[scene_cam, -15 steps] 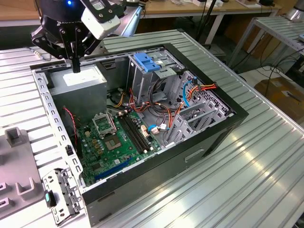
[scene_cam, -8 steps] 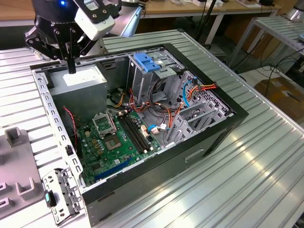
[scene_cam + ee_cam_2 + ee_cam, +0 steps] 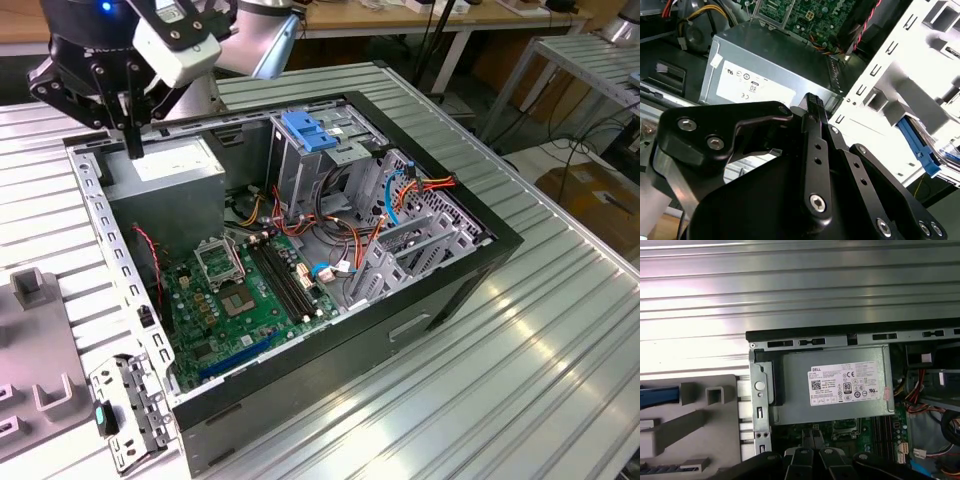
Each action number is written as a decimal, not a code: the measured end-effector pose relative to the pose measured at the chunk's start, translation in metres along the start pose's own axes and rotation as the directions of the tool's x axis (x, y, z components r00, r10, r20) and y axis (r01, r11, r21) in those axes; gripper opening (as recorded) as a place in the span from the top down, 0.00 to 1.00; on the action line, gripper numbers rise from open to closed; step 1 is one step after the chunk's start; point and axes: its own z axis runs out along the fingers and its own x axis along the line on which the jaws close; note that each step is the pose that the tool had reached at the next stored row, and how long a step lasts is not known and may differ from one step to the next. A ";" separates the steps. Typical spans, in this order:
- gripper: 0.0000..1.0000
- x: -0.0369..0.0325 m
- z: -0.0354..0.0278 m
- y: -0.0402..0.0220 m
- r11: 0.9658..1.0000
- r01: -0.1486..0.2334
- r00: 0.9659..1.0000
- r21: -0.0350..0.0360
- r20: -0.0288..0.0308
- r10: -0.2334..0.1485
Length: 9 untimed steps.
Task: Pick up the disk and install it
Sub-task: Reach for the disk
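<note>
Two fingers (image 3: 813,117) of the gripper (image 3: 133,150) are pressed together and hold nothing. They hang at the upper left of the exterior view, above the power-supply box (image 3: 170,170) in one open computer case (image 3: 480,250). One disk (image 3: 918,146) lies in the grey holder (image 3: 40,345) outside the case wall, its blue bracket running crosswise to that wall. Ribbed table (image 3: 560,330) lies open around the case.

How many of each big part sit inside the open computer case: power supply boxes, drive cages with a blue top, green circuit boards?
Power supply box: 1
Drive cage with a blue top: 1
Green circuit board: 1
Total: 3
</note>
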 end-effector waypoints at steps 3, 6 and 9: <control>0.89 0.0051 -0.0001 0.0000 1.000 0.000 1.000 0.000 0.000 0.000; 0.89 0.0095 -0.0002 0.0003 1.000 0.000 1.000 0.000 0.000 0.000; 0.89 0.0153 -0.0004 0.0005 1.000 0.000 1.000 0.000 0.000 0.000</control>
